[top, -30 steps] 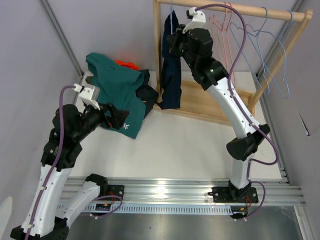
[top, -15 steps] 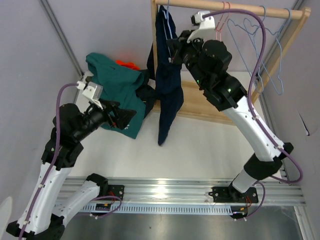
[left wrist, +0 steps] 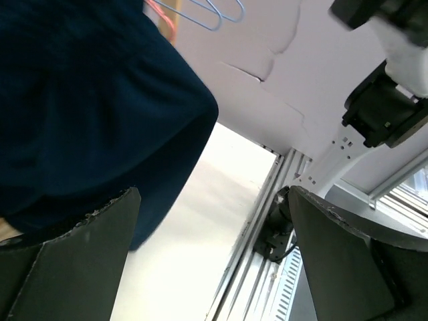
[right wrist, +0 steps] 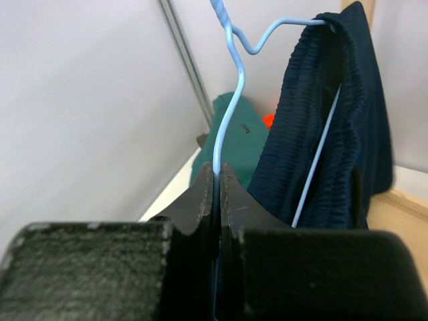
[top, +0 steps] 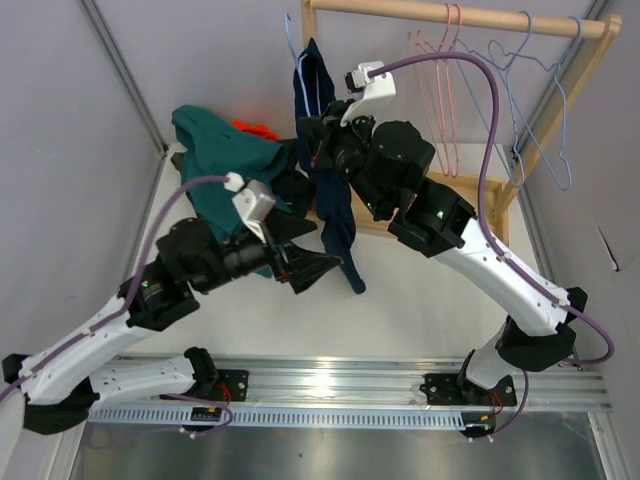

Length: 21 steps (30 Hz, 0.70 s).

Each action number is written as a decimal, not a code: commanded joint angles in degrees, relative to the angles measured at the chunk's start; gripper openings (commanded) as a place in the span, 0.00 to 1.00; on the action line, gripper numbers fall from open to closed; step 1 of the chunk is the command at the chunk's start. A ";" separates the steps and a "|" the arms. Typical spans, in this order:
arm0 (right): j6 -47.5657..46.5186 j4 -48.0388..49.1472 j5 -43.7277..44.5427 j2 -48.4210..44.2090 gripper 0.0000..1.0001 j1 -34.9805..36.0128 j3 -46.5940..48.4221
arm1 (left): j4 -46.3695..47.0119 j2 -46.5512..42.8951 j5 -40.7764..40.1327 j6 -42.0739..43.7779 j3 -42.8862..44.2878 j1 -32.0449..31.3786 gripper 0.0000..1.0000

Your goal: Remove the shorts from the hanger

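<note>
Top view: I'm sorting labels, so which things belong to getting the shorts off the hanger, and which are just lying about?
In the job: navy shorts, blue hanger, right claw shut on it, left claw, open.
Lying about: teal shorts, orange shorts, pink hangers, wooden rack.

The navy shorts [top: 338,225] hang long and floppy over a thin blue hanger [right wrist: 231,100], up in the air. The teal shorts [top: 225,165] lie in a heap on the desk [top: 400,290]. Orange shorts [top: 252,128] and black shorts [top: 297,186] peek out beside them.
</note>
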 commanded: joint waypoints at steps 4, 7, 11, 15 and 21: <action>-0.47 4.30 4.28 1.69 0.00 3.02 11.07 | 8.83 3.47 -20.45 4.49 -5.44 -11.70 0.99; -1.00 4.04 5.51 1.17 0.00 5.74 11.96 | 13.40 4.36 -28.19 4.14 -8.86 -12.76 0.99; -1.17 4.29 8.76 -1.54 0.00 8.73 9.52 | 17.18 4.27 -36.48 4.23 -11.42 -12.76 0.74; 1.54 4.74 9.91 -5.59 0.00 9.53 4.15 | 20.44 5.50 -40.61 4.84 -11.52 -12.76 0.25; 1.03 6.93 13.15 -8.24 0.00 9.53 0.27 | 18.77 4.98 -41.94 3.00 -11.69 -13.81 0.00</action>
